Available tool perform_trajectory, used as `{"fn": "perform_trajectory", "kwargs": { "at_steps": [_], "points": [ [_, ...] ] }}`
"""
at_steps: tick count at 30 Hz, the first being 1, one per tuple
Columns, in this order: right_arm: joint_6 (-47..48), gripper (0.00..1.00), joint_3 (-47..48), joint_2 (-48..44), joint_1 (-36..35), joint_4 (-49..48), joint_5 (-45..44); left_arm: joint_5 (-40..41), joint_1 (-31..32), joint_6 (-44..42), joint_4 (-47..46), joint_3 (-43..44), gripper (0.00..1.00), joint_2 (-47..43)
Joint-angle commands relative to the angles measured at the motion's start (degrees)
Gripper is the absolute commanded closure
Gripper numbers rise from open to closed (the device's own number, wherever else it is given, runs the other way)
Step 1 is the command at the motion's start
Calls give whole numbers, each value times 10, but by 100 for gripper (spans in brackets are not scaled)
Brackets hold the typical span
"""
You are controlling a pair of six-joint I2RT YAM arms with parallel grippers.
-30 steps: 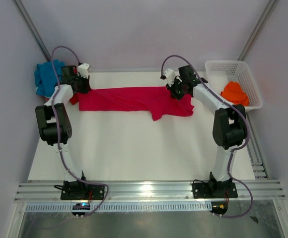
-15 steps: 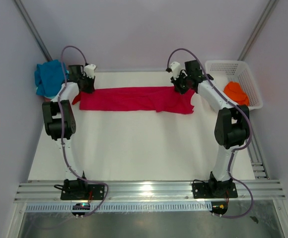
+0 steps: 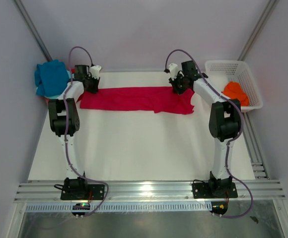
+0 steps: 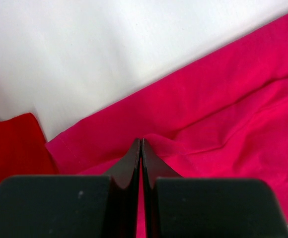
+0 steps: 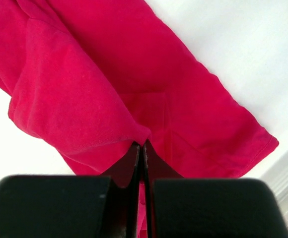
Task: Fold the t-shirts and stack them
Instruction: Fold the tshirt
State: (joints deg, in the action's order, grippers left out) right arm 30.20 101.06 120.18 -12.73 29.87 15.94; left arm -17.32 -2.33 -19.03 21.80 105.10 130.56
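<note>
Far part of white table (image 3: 134,148): crimson t-shirt (image 3: 134,99) stretched sideways in long flat band, right end rumpled. At band's left end, left gripper (image 3: 91,85); near right end, right gripper (image 3: 178,87). Both sets of jaws pressed tight together, thin fold of crimson cloth nipped at tips; how deep cloth sits between them is hard to see. Off far left corner, heap of blue and teal t-shirts (image 3: 49,78). Just beside crimson left end, red t-shirt (image 4: 12,144). Far right, orange t-shirt (image 3: 235,92) inside white basket (image 3: 218,67).
</note>
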Motion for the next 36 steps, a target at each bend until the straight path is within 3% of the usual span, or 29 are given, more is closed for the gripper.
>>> {"fn": "perform_trajectory", "kwargs": {
  "at_steps": [1, 16, 17, 18, 19, 23, 24, 25, 27, 33, 36],
  "points": [
    [-4, 97, 41, 8, 6, 2, -5, -3, 0, 4, 7, 26, 100, -2],
    [-26, 97, 69, 42, 12, -9, -79, 70, 11, -30, 5, 25, 100, -7],
    [-28, 92, 75, 44, 12, -5, -82, 76, 13, -32, 3, 25, 100, -7],
    [-36, 76, 80, 51, 12, -1, -86, 79, 14, -35, 3, 25, 100, -6],
    [-43, 43, 85, 54, 12, 8, -105, 84, 17, -36, 3, 26, 100, -5],
    [-61, 38, 71, 47, 16, -17, -134, 87, 17, -36, 4, 23, 100, -2],
    [-57, 32, 69, 42, 15, -22, -135, 91, 17, -36, 4, 21, 100, -2],
    [-58, 15, 64, 39, 16, -30, -140, 92, 17, -34, 3, 20, 100, -3],
    [-58, 3, 49, 20, 14, -55, -150, 92, 17, -30, 0, 17, 100, -4],
    [10, 1, -66, -47, -13, -160, -216, 65, 17, 0, 5, 11, 99, -22],
    [34, 1, -100, -85, -30, -161, -197, 71, 40, -6, 17, 12, 100, -31]
  ]
}}
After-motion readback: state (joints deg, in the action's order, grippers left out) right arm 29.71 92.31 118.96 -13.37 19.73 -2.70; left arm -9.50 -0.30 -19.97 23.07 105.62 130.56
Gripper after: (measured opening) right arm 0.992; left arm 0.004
